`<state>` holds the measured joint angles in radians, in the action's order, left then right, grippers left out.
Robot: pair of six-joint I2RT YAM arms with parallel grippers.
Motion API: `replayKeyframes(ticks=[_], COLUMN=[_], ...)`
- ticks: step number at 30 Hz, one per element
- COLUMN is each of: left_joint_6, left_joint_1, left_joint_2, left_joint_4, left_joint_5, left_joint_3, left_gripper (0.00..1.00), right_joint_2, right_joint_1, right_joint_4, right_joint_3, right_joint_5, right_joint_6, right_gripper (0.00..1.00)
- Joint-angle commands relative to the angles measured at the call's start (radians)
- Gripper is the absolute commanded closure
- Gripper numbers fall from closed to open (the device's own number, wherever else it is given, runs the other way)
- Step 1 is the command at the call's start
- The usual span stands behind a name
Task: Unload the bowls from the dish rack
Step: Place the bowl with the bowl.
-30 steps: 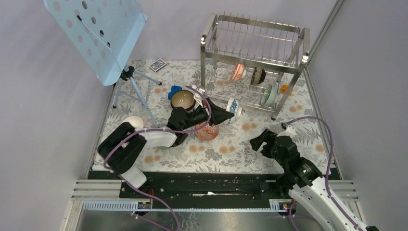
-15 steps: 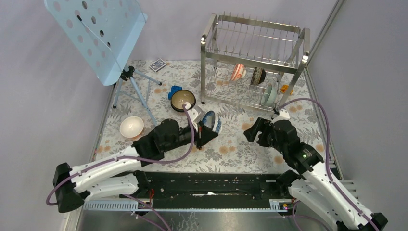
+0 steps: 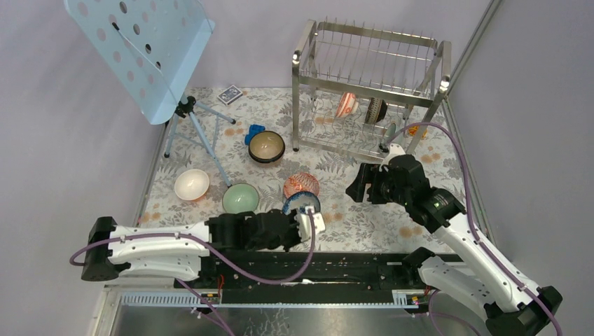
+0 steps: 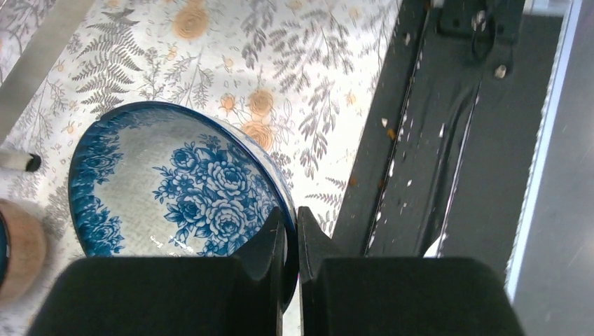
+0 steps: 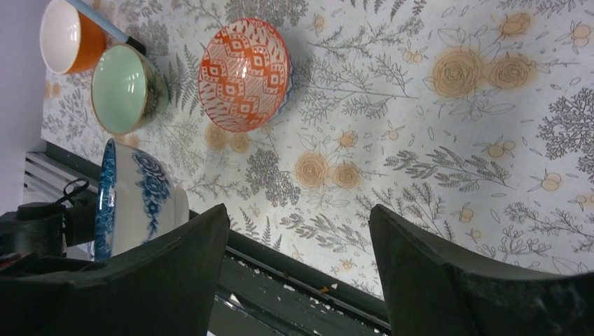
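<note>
The dish rack (image 3: 371,77) stands at the back right and holds a pinkish bowl (image 3: 345,104) and a dark bowl (image 3: 376,110) on its lower tier. A dark brown bowl (image 3: 266,146), a white bowl (image 3: 191,183), a pale green bowl (image 3: 240,198) and an orange-red patterned bowl (image 3: 301,185) sit on the table. My left gripper (image 4: 291,220) is shut on the rim of the blue-and-white bowl (image 4: 175,182), above the table near its front edge (image 3: 301,204). My right gripper (image 5: 299,210) is open and empty, above the table in front of the rack (image 3: 361,183).
A pale blue perforated music stand (image 3: 140,49) on a tripod fills the back left. A card deck (image 3: 229,94) and a small blue object (image 3: 253,131) lie near it. An orange item (image 3: 417,129) lies by the rack's right leg. A black rail (image 3: 315,262) runs along the near edge.
My left arm has drawn back from the rack to the near edge with the blue-and-white bowl in its grip. My right arm has moved up toward the rack, still open.
</note>
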<state>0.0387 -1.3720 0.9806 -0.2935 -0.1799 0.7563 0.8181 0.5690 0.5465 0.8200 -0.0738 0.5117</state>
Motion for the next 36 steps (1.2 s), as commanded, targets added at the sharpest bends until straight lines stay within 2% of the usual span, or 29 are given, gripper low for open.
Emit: replayKeyframes(ticks=[1,8,14,26,36], left_joint_6=[0.219,0.434,0.525,0.494,0.45], left_joint_1=[-0.07,-0.102,-0.111,-0.125,-0.136], left_joint_2=[0.025,0.08,0.125,0.152,0.126], left_joint_4=[0.014,-0.041,-0.119,-0.151,-0.144], left_joint_5=[-0.088,-0.071,-0.022,0.095,0.113], left_joint_3=[0.049,0.05,0.075,0.147,0.148], left_gripper=[1.0,1.0,1.0,1.0,1.0], right_joint_2=[0.039,0.145,0.202,0.373,0.417], right_joint_1=[0.022,0.246,0.332,0.478,0.521], right_joint_4=[0.077,0.196,0.206,0.213,0.225], right_joint_3=[0.079,0.209,0.266,0.346,0.328], right_joint_5=[-0.054,0.131,0.182,0.234,0.302], right_joint_6=[-0.045,-0.057,-0.047,-0.045,-0.012], right_gripper=[0.21,0.22,0.26,0.35,0.56])
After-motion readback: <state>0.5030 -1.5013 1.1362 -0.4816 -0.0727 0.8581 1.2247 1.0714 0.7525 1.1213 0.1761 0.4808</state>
